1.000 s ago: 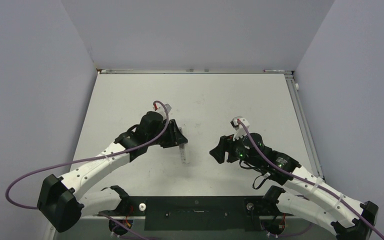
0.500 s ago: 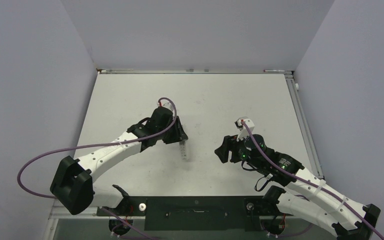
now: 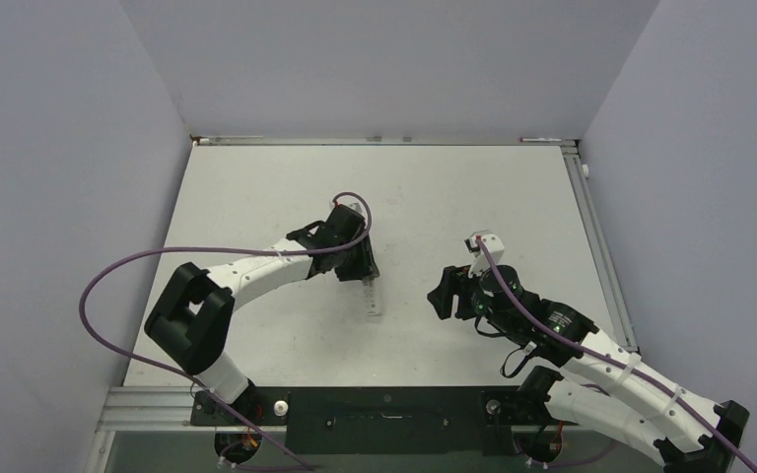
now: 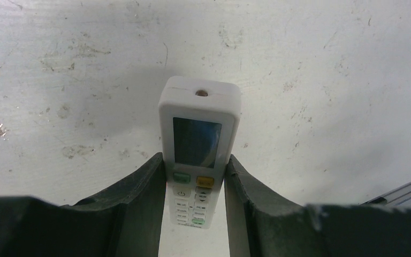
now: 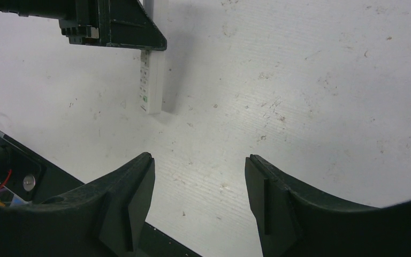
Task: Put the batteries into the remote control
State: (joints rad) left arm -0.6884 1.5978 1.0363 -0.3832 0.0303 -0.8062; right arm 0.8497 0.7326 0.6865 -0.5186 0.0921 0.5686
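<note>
Item under inspection: the remote control [image 3: 369, 297]. You will find it near the middle of the table [image 3: 473, 187], slightly left of centre. It runs near-to-far with its keypad face up. The left wrist view shows its dark screen [image 4: 196, 141] at the end that projects past the fingertips. A green button [image 4: 181, 177] and a yellow button [image 4: 205, 180] sit just below the screen, and rows of pale keys run back between the fingers. From the right wrist view the keypad end [image 5: 149, 88] points toward the near edge. Whether the body rests on the table or is held just off it cannot be told.

Your left gripper [image 4: 195, 160] is clamped on the remote, one dark finger [image 4: 150, 176] pressed against each long edge at about mid-length. From above, that gripper [image 3: 362, 274] covers the far part of the remote.

Your right gripper [image 5: 199, 160] is released: the jaws stand apart with only bare table showing between them. From above it [image 3: 442, 293] sits to the right of the remote, well apart from it and facing left toward it.

The table surface is white, scuffed and speckled.
</note>
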